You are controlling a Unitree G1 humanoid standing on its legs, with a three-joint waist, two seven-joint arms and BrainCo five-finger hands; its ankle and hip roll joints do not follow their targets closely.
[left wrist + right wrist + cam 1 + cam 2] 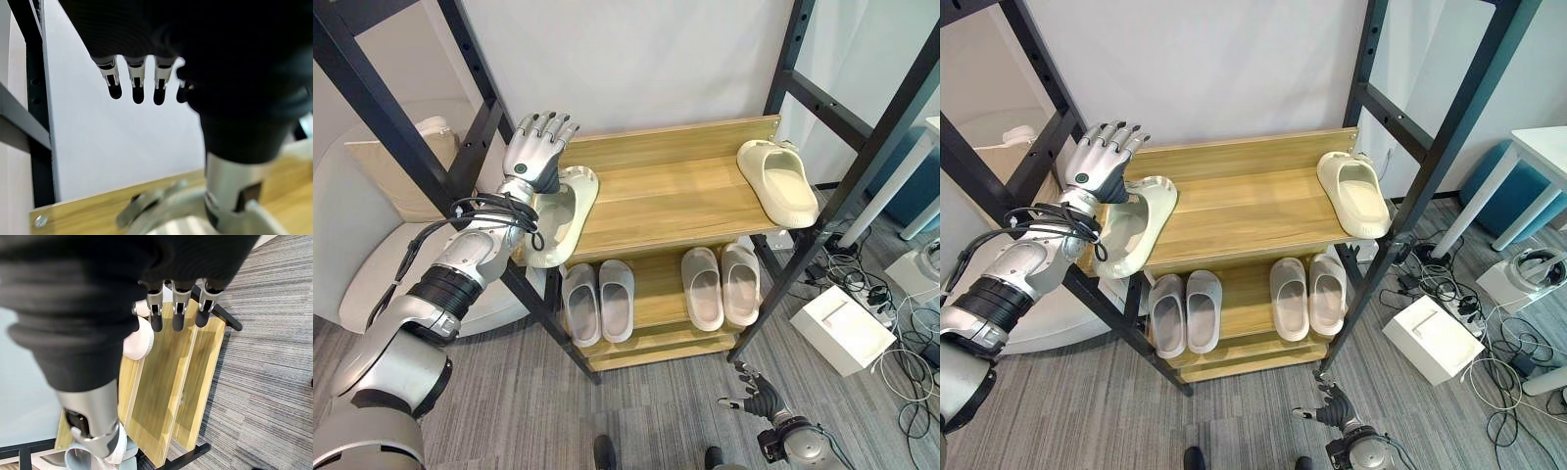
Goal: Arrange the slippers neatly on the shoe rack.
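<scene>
Left hand [536, 147], fingers straight, above cream slipper [558, 215] overhanging top shelf [675, 191] edge; needs nudging in. Right hand [759, 397] relaxed, low.

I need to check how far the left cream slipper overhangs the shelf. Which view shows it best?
The left eye view: the left cream slipper shows partly hidden, toe past the top shelf edge by the left hand. Right eye view matches; left wrist view catches a blurred part.

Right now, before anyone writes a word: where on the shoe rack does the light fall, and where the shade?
Left eye view: the top shelf is evenly lit, while the lower shelf under it, with its grey slippers, lies in shade. Left wrist view: the left robot hand reads dark against the bright white wall.
</scene>
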